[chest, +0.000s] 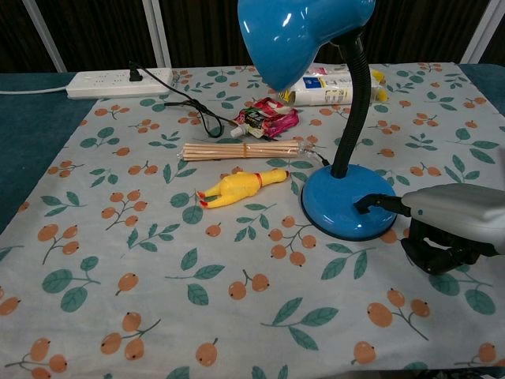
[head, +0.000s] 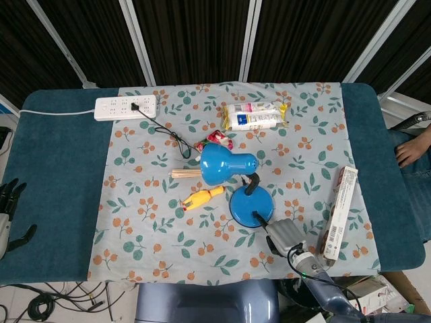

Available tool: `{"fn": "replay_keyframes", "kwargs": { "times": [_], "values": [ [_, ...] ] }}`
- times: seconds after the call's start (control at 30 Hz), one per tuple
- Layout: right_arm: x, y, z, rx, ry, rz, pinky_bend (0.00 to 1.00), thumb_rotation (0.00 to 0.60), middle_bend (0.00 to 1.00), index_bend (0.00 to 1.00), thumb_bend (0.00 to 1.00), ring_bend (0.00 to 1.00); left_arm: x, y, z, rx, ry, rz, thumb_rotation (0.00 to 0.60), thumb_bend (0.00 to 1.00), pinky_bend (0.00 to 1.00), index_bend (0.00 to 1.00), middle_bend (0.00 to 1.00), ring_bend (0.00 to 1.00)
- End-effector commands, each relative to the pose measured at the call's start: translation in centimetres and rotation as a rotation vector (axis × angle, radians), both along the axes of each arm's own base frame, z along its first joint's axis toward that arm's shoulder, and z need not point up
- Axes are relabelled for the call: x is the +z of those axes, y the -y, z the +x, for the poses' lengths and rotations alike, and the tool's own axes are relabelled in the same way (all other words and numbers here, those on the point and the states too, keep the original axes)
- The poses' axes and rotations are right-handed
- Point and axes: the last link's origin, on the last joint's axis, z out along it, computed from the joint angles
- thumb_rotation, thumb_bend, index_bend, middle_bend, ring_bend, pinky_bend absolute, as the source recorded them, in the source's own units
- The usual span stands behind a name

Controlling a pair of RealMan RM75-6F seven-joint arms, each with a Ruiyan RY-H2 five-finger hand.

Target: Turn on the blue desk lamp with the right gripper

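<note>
The blue desk lamp stands mid-table, its shade (head: 227, 163) (chest: 304, 31) bent over on a black neck above the round base (head: 250, 204) (chest: 345, 204). No glow shows in the shade. My right hand (head: 284, 235) (chest: 451, 219) lies just right of the base, one dark finger (chest: 377, 204) stretched out over the top of the base, near its middle. Its other fingers are curled under, holding nothing. My left hand (head: 9, 205) rests at the table's far left edge with its fingers apart and nothing in it, and only the head view shows it.
On the floral cloth lie a yellow rubber chicken (head: 202, 197) (chest: 237, 186), a bundle of wooden sticks (head: 185, 173) (chest: 241, 149), a red packet (head: 217, 140), a white package (head: 254, 116) and a long box (head: 339, 212). A power strip (head: 125, 106) with a black cord sits back left.
</note>
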Motion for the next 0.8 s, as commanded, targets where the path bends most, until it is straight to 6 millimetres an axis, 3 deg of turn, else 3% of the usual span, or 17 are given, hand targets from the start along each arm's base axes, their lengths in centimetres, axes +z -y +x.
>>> {"fn": "replay_keyframes", "kwargs": {
  "times": [0.03, 0.8],
  "values": [
    [0.02, 0.01, 0.02, 0.0, 0.002, -0.001, 0.88, 0.6, 0.88, 0.02, 0.68, 0.93, 0.0, 0.0, 0.0, 0.0, 0.0, 0.0, 0.6, 0.28, 0.0, 0.03, 0.0, 0.01],
    [0.12, 0.07, -0.2, -0.007, -0.004, 0.0, 0.88, 0.6, 0.88, 0.02, 0.68, 0.93, 0.01, 0.01, -0.01, 0.0, 0.0, 0.001, 0.6, 0.28, 0.0, 0.03, 0.0, 0.01]
  ]
}}
